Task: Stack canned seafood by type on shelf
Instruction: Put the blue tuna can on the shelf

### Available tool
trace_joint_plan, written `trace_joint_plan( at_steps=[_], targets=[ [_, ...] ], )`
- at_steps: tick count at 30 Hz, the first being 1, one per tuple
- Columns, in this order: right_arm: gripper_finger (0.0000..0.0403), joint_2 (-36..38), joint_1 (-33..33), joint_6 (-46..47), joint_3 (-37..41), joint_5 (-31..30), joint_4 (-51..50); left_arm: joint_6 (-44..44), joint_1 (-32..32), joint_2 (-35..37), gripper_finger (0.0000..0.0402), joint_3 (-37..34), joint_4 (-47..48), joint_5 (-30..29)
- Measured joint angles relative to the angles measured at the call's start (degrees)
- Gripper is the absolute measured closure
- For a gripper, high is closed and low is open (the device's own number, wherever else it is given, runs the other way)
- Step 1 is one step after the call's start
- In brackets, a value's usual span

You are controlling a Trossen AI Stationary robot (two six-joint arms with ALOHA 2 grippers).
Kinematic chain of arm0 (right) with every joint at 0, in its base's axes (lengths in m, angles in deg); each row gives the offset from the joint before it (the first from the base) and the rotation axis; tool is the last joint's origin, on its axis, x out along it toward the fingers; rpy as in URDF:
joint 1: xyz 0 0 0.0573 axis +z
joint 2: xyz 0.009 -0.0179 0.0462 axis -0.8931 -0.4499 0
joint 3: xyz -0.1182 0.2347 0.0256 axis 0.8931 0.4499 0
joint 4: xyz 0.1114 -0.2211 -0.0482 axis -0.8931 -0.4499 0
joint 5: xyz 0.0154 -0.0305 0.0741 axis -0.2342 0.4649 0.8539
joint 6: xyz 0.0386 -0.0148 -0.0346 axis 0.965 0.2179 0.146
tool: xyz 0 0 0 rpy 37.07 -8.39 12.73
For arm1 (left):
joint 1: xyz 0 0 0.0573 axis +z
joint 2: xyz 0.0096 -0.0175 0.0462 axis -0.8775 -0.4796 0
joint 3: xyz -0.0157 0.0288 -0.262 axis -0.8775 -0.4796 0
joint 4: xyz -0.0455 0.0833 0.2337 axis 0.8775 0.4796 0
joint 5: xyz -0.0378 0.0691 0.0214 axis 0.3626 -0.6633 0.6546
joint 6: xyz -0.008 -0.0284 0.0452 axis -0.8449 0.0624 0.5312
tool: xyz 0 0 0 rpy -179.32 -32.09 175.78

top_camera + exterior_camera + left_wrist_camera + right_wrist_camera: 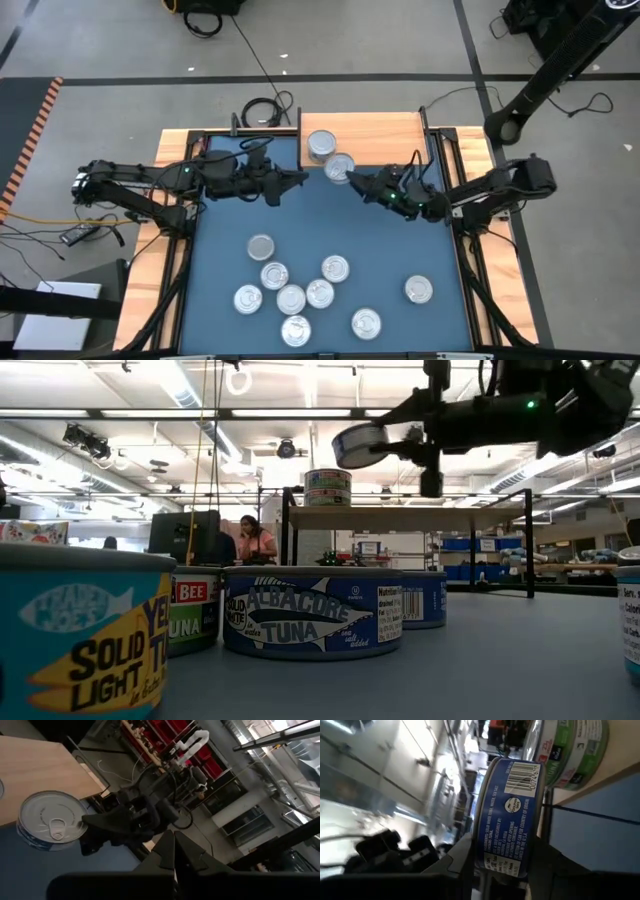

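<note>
The shelf (pixel 375 135) is a light-wood board at the table's far edge, with a stack of green-labelled tins (pixel 321 145) (pixel 328 487) on its left part. My right gripper (pixel 356 180) is shut on a blue-labelled tin (pixel 340 168) (pixel 358 445) just right of that stack, at the shelf's near edge and above board height. My left gripper (pixel 300 180) hovers left of this tin, shut and empty, fingers (pixel 174 851) pointing at it. Several more tins of canned seafood (pixel 290 298) stand on the blue table near the front. My right gripper pinches the blue-labelled tin between its two fingers, one on the lid near the rim (pixel 82 822) and one on the underside. The fingers (pixel 465 857) come about level from the table's right. The tin is lifted clear and tilted, its barcode wall (pixel 512 815) facing the wrist.
A single tin (pixel 418 290) stands apart at the front right. In the low view, big near tins (pixel 80 630) (pixel 310 610) fill the foreground. Wooden strips (pixel 165 250) edge the table. A person (pixel 255 540) sits in the room behind. Bare blue surface (pixel 330 220) lies between shelf and tins.
</note>
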Motion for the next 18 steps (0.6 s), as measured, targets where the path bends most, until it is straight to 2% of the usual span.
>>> trace_joint_plan(
  at_steps=[7,18],
  targets=[
    [0.0275,-11.40,0.74,1.76,-1.88,-3.08,18.72,1.24,0.02,1.35,0.0401,0.02,0.29,-1.64],
    [0.0275,-22.13,2.98,4.11,-6.26,-3.46,21.97,1.42,0.02,1.33,0.0401,0.04,0.83,-1.92]
  ],
)
